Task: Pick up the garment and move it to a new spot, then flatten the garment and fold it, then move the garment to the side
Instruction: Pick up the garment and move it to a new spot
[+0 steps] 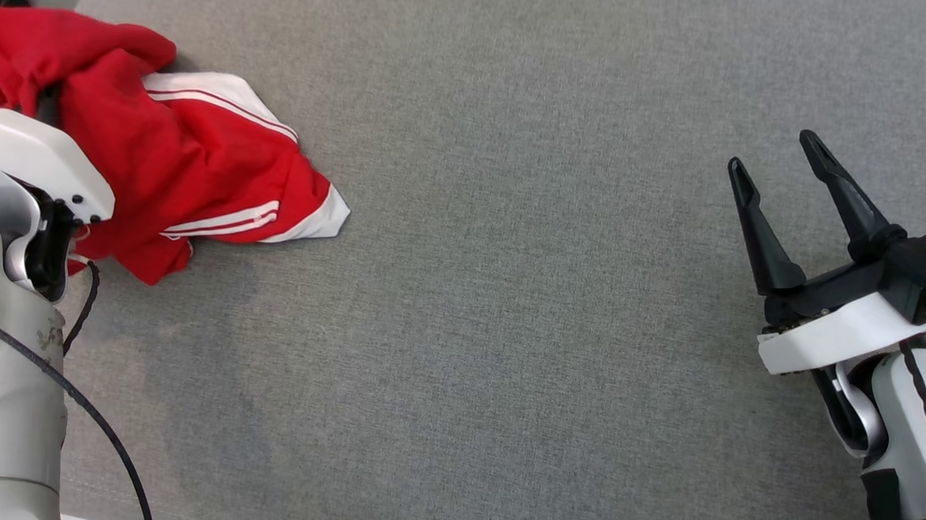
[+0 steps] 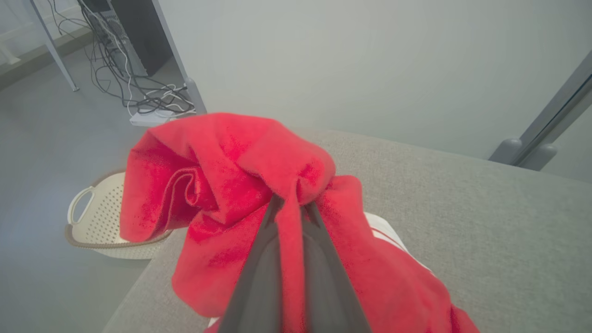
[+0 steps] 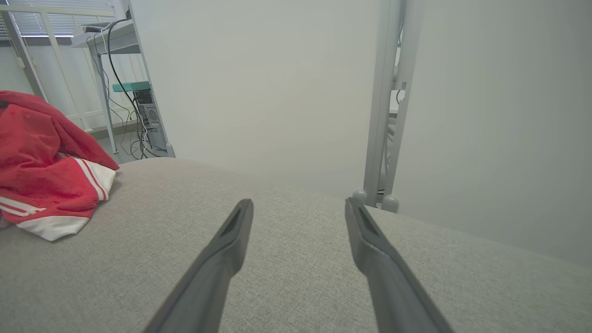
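Basket [image 2: 88, 217]: pale, perforated, with a handle; it stands on the floor beyond the left edge of the padded surface, partly hidden by a fold of cloth.
Left gripper [image 2: 292, 208]: fingers pressed together on a ridge of red fabric, which rises between the tips; in the head view its pale wrist housing covers the fingers.
Garment [image 1: 213, 170]: red with white stripes and white hems, crumpled in a heap at the far left corner of the surface; one lobe overhangs the edge above the basket.
Long axis of garment: judged to run diagonally, from the bunched red mass at the far left down to the white hem corner pointing toward the centre.
Grey surface [image 1: 512, 289]: woven fabric, bare from the hem corner across to the right side.
Right gripper [image 1: 773, 154]: fingers spread wide, holding nothing, poised low over the right side of the surface and well apart from the garment.
Step in hand: judged to be the first pick-up; most of the cloth lies on the surface.
Governing relation: the garment lies directly ahead of, and around, the left fingers, so the left arm is the nearer one; the bare centre to its right is the likely new spot, and a lift there would probably trail the hem end.
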### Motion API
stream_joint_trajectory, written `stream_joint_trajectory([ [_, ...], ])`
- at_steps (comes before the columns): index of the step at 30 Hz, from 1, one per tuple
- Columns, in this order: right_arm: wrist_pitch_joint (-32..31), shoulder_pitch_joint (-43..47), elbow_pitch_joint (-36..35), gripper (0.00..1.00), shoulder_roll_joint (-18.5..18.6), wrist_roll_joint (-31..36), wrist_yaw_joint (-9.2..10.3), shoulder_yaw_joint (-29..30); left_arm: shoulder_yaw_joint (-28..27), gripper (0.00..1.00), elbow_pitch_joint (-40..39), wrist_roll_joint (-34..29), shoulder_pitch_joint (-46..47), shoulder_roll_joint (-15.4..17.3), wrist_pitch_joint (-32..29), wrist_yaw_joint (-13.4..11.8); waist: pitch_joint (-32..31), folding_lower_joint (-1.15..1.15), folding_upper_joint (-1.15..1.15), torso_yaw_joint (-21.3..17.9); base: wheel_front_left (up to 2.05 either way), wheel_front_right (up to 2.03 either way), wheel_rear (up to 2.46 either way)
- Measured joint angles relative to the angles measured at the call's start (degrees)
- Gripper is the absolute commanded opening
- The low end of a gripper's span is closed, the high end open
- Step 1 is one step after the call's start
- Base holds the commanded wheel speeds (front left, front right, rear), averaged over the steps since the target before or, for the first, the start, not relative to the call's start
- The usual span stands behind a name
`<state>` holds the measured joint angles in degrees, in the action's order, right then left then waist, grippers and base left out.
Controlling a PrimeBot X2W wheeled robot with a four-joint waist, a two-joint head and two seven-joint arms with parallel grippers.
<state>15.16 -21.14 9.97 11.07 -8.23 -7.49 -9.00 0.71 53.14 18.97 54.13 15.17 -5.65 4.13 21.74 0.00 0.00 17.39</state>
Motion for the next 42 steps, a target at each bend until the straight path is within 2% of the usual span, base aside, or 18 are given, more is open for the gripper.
stream_joint_trajectory([
  [7,0.0,1.0,0.7,1.0,-2.2,-0.2,0.0,0.7,0.8,0.0,-4.0,-0.7,0.1,-0.4,10.1,0.3,-4.3,0.0,0.0,0.1,0.0,0.0,0.0],
  [13,0.0,2.4,1.6,1.0,-4.3,-0.3,0.0,1.6,2.7,0.0,-9.9,-1.9,0.0,-1.7,16.4,0.6,-8.5,0.0,0.0,-0.4,0.0,0.0,0.0],
  [17,0.0,3.3,1.9,1.0,-5.7,-0.3,0.0,2.2,4.4,0.0,-15.3,-2.0,-0.8,-3.0,17.9,1.2,-11.3,0.0,0.0,-1.3,0.0,0.0,0.0],
  [22,0.0,4.3,2.0,1.0,-6.4,-0.2,0.0,3.2,7.5,0.0,-20.2,-2.2,-2.7,-4.9,16.9,1.9,-13.5,0.0,0.0,-3.0,0.0,0.0,0.0],
  [30,0.0,4.2,0.7,1.0,-7.4,0.4,0.0,6.4,13.7,0.0,-29.0,-0.9,-6.3,-9.6,12.6,2.6,-15.6,0.0,0.0,-8.8,0.0,0.0,0.0],
  [33,0.0,4.1,0.2,1.0,-7.6,0.9,0.0,8.0,17.1,0.0,-30.6,-0.1,-8.2,-11.2,10.9,2.5,-15.8,0.0,0.0,-12.6,0.0,0.0,0.0],
  [42,0.0,3.4,-1.5,1.0,-8.0,1.3,0.0,12.6,26.4,0.0,-27.9,1.7,-13.2,-12.3,11.0,0.4,-15.0,0.0,0.0,-22.8,0.0,0.0,0.0],
])
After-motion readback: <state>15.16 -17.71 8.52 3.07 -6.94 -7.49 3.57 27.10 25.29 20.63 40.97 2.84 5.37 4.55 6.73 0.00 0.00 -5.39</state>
